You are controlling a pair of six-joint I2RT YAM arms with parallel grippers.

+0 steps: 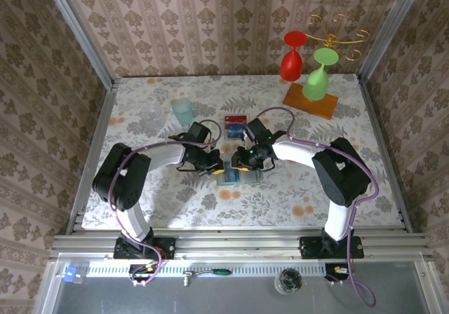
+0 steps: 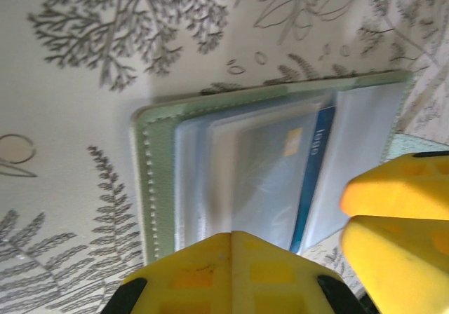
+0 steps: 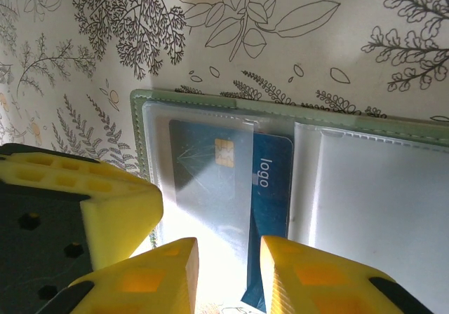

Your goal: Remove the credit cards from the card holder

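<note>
Open card holder (image 3: pixel 365 188) lay on the worktop (image 3: pixel 316 33).
Left claw (image 2: pixel 232 235) clenched shut; right claw (image 3: pixel 228 247) released, blue card (image 3: pixel 270 181) under its gap.

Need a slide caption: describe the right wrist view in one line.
Right gripper, jaws apart, poised over a blue credit card poking from the open card holder's clear sleeve.

You're looking into a lab test cell dressed as a home: damask wallpaper panels (image 1: pixel 210 26) held in aluminium posts (image 1: pixel 78 33), a floral-print worktop (image 1: pixel 175 202), two robot arms (image 1: pixel 126 181) bolted to an aluminium rail (image 1: pixel 238 244) at 6 o'clock, and a red goblet (image 1: pixel 292 60) and a green goblet (image 1: pixel 317 81) at 1 o'clock.
</note>
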